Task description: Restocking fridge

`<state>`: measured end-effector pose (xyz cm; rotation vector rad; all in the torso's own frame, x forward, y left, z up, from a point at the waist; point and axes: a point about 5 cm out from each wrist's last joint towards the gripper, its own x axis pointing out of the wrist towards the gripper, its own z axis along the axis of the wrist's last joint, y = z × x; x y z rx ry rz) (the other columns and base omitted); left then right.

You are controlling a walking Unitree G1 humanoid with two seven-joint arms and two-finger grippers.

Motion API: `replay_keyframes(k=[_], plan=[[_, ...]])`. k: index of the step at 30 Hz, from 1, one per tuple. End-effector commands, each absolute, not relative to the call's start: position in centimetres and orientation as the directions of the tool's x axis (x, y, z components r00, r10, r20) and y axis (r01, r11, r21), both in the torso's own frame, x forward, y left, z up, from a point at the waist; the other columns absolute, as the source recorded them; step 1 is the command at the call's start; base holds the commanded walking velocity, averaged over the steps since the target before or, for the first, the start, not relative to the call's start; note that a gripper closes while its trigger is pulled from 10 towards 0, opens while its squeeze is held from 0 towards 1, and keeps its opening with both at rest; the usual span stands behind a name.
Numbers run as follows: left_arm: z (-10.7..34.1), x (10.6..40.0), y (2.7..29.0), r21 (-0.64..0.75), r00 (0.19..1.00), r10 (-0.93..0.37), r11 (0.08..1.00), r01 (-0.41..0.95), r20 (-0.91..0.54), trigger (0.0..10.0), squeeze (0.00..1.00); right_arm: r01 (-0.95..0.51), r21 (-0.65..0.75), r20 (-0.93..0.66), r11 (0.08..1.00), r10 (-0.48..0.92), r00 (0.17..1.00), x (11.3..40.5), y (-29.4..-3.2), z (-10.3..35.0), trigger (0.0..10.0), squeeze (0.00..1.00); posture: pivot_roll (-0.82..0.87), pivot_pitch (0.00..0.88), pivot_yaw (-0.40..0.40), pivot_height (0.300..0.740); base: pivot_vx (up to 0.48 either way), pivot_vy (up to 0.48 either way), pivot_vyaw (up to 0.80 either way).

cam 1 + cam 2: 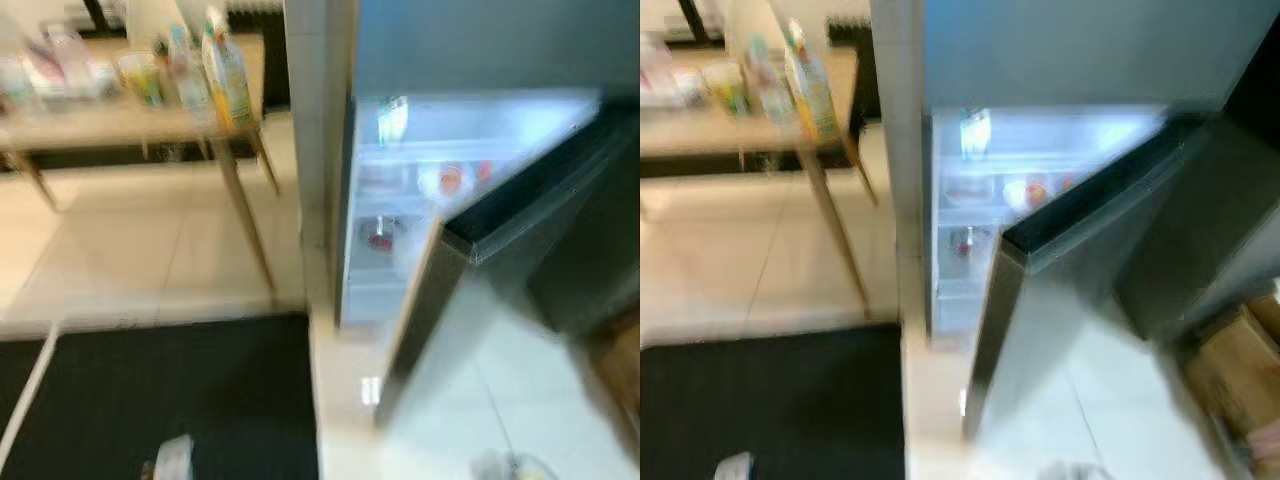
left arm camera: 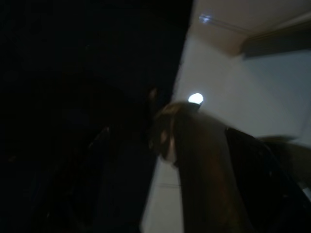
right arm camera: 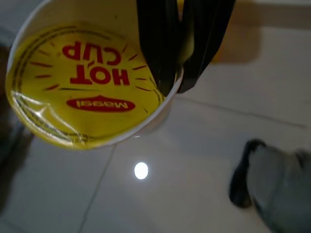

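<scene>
While the grey fridge [image 1: 1060, 60] stands open ahead, the right gripper [image 3: 177, 80] has its jaws clenched on the rim of a white noodle cup with yellow foil lid [image 3: 82, 87]; light, crushable, best held by that stiffer rim; left jaws unclear

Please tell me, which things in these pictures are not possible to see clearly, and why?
- Items on the table: eye views, motion blur, labels unreadable.
- Food on the fridge shelves: blurred, partly hidden behind the open door.
- Left gripper: left wrist view too dark to judge its fingers.
- Cup in the right gripper: top cut off by the picture's edge.
</scene>
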<state>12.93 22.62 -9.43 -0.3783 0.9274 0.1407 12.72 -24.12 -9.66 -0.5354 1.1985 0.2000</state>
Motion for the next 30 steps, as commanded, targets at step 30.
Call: replay_keyframes(k=[30], plan=[[2.2, 28.6, 25.8, -0.2, 0.955, 0.11, 0.965, -0.169, -0.274, 10.0, 0.0, -0.425, -0.276, -0.93, 0.862, -0.128, 0.344, 12.1, -23.9, -9.9, 10.0, 0.0, -0.1, 0.052, -0.009, 0.74, 0.0, 0.0, -0.44]])
